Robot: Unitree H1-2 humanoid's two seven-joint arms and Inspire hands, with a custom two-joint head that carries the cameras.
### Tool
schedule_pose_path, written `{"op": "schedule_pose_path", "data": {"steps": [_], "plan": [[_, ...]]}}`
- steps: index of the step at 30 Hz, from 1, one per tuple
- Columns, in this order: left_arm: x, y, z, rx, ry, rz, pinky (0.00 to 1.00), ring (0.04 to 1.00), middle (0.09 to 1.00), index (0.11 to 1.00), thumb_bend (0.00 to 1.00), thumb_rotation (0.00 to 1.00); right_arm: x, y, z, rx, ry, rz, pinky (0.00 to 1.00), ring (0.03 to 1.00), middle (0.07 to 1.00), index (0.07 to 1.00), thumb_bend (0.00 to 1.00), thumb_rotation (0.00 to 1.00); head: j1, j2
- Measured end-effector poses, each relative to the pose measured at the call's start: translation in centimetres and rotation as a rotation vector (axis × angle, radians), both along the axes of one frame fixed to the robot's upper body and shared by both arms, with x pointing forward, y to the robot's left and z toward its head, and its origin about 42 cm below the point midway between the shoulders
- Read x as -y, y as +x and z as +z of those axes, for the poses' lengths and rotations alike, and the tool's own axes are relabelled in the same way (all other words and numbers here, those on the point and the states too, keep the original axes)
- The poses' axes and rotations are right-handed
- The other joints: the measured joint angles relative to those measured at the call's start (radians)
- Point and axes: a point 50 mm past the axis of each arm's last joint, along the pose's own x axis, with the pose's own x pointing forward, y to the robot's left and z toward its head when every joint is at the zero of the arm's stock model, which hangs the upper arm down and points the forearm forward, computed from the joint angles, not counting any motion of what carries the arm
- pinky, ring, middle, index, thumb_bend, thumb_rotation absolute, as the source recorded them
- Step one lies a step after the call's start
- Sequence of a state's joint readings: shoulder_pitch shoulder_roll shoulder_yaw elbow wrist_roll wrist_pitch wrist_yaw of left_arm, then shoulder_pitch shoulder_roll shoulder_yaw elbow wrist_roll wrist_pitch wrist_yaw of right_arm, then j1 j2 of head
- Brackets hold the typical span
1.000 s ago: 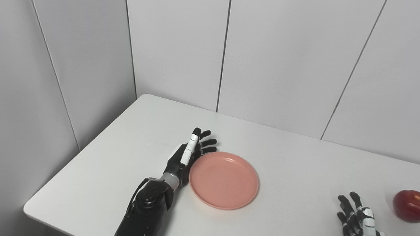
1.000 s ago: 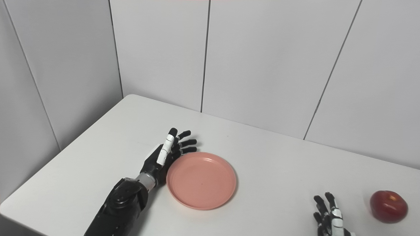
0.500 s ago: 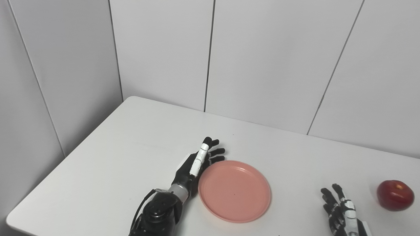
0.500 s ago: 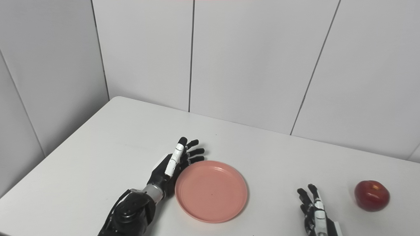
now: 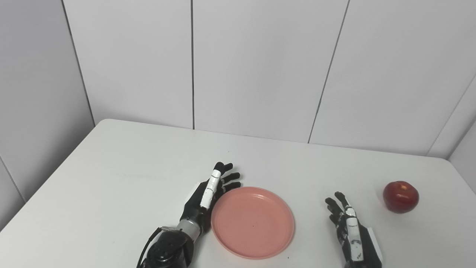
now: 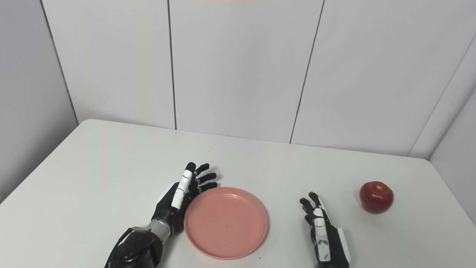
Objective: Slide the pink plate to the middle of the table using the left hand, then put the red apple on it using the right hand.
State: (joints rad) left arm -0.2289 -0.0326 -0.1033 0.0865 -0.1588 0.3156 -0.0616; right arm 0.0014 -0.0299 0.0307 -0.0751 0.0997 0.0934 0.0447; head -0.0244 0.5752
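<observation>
The pink plate point(image 5: 253, 222) lies flat on the white table point(image 5: 122, 163), near the front and about midway across. My left hand point(image 5: 208, 191) is open, set on edge, with its palm against the plate's left rim. The red apple point(image 5: 401, 197) stands on the table at the right, clear of everything. My right hand point(image 5: 349, 230) is open and empty, on edge near the front, between the plate and the apple, touching neither.
Grey wall panels point(image 5: 260, 67) close off the table's back and both sides. The table's right edge point(image 5: 463, 182) runs just past the apple. Bare tabletop lies behind the plate and to the left.
The camera has swung to the right, so the whole scene shifted left and the right table edge came into view. The left hand and plate moved a little right on the table.
</observation>
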Motion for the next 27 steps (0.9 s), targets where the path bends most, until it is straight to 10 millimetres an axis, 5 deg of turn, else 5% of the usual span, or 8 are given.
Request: {"op": "schedule_pose_path", "data": {"steps": [8, 27], "plan": [[0.7, 0.0, 0.1, -0.001, -0.022, 0.004, 0.87, 0.843, 0.883, 0.919, 0.69, 1.0, -2.3, 0.4, 0.1, 0.003, 0.028, 0.038, 1.0, 0.961, 0.89, 0.947, 0.83, 1.0, -0.017, 0.009], [1.4, -0.5, -0.1, 0.014, -0.035, 0.04, 0.92, 0.857, 0.889, 0.913, 0.72, 1.0, -2.4, 0.3, 0.5, 0.004, 0.024, 0.059, 1.0, 0.967, 0.892, 0.941, 0.85, 1.0, -0.002, 0.037]]}}
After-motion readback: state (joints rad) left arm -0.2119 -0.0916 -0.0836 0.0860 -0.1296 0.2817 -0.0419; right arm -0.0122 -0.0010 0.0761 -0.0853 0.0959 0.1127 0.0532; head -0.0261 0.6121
